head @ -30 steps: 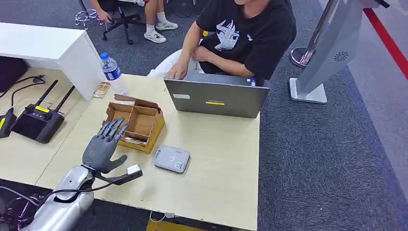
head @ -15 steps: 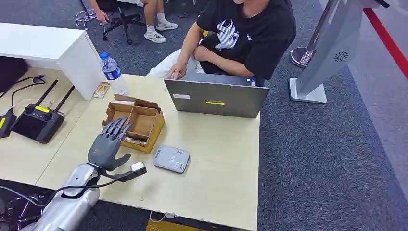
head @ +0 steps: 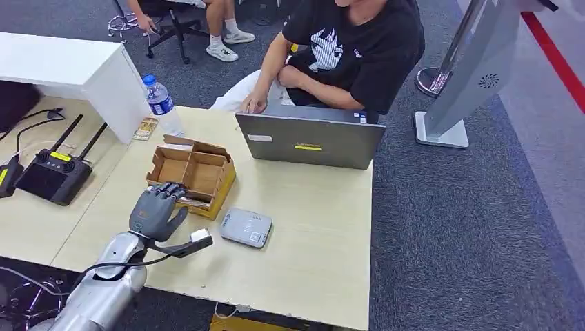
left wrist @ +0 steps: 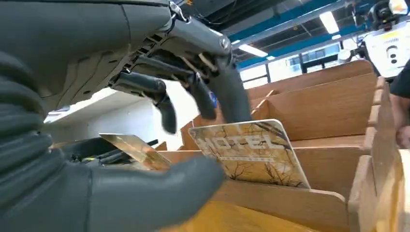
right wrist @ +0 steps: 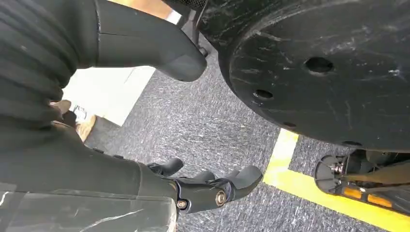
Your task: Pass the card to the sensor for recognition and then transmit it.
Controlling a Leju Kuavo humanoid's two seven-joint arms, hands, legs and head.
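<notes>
Card, printed "MOTEL", stands tilted in the near compartment of the cardboard box, leaning on a divider. Left hand is at the box's near edge, fingers curled down over the card's top edge and thumb below it; whether it grips the card cannot be determined. Grey sensor lies on the table just right of the box. Right hand hangs over the carpet with fingers extended, holding nothing.
</notes>
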